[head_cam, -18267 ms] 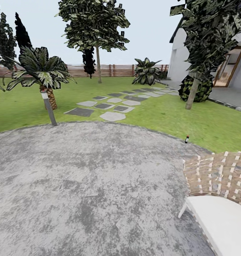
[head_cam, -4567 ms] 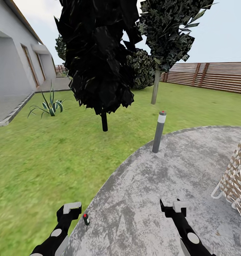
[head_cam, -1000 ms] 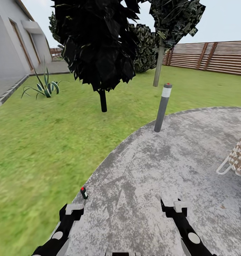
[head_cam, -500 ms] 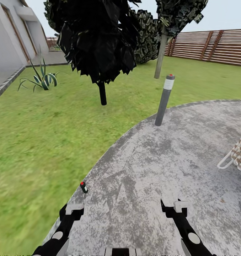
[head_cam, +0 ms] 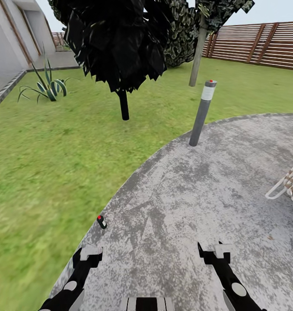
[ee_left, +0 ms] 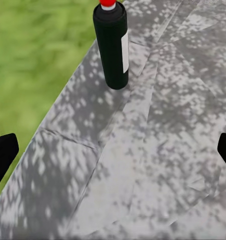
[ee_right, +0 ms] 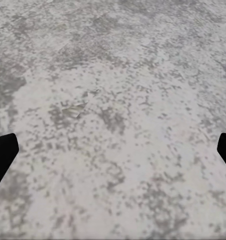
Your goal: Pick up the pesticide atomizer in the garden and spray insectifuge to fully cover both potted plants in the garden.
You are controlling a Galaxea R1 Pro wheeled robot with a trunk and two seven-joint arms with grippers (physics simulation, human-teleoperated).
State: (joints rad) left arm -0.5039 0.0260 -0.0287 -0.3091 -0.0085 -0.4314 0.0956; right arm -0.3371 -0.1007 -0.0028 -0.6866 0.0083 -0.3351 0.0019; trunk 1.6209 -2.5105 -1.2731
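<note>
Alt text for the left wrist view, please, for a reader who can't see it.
The pesticide atomizer, a dark bottle with a red top and white label, stands upright on the grey stone patio near its edge with the lawn. The open left gripper hangs short of it, holding nothing.

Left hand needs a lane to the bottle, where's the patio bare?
Bare stone runs from the left gripper up to the pesticide atomizer, and across to the right gripper. Wide bare patio between lamp post and chair. Tightest spot: the atomizer sits by the lawn edge.
</note>
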